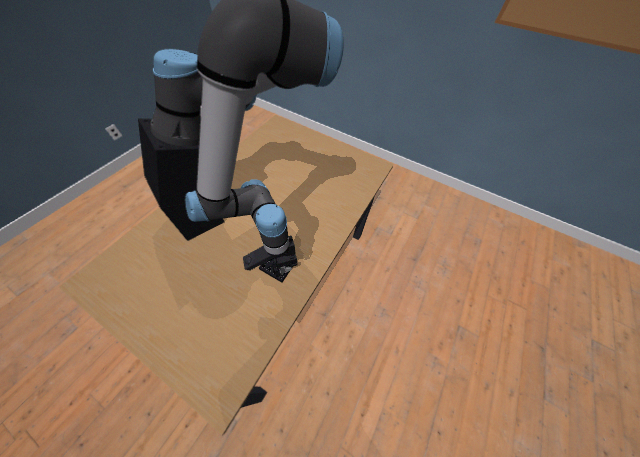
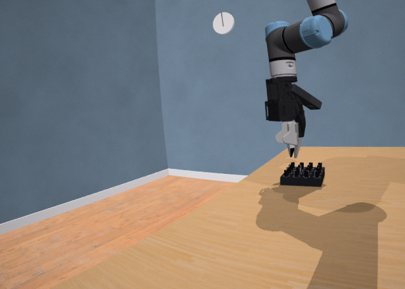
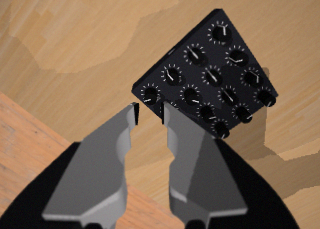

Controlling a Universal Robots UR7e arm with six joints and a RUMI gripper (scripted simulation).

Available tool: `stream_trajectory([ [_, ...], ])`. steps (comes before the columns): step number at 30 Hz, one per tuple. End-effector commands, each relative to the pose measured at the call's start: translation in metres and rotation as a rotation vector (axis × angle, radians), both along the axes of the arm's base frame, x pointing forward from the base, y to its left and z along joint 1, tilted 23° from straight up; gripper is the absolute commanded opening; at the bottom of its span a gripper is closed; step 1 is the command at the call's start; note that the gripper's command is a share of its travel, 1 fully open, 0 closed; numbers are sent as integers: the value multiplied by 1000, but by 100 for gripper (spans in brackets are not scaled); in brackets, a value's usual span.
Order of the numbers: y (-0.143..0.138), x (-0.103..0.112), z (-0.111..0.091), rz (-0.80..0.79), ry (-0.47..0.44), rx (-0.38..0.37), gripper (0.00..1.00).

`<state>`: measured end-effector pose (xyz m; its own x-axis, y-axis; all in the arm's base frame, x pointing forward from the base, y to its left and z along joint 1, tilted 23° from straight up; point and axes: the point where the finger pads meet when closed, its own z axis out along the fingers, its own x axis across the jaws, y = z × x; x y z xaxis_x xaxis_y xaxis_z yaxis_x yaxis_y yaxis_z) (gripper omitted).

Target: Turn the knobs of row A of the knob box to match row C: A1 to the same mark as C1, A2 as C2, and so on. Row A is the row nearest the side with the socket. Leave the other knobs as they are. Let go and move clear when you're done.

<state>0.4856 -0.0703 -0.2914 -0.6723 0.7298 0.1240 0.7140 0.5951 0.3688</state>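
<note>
The tool is hanging over the knob box.
The tool [image 2: 293, 155] is holding nothing, its fingers a little apart, just above the black knob box [image 2: 302, 178] sitting on the worktop [image 2: 196, 240].
</note>
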Motion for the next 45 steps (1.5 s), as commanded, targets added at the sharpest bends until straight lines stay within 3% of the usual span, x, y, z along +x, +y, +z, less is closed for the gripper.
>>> stream_trajectory([
  [1,-4,-2,9,0,-1,-1,11],
  [31,-6,-3,15,-43,15,9,11],
  [45,-7,-6,19,-395,143,83,11],
])
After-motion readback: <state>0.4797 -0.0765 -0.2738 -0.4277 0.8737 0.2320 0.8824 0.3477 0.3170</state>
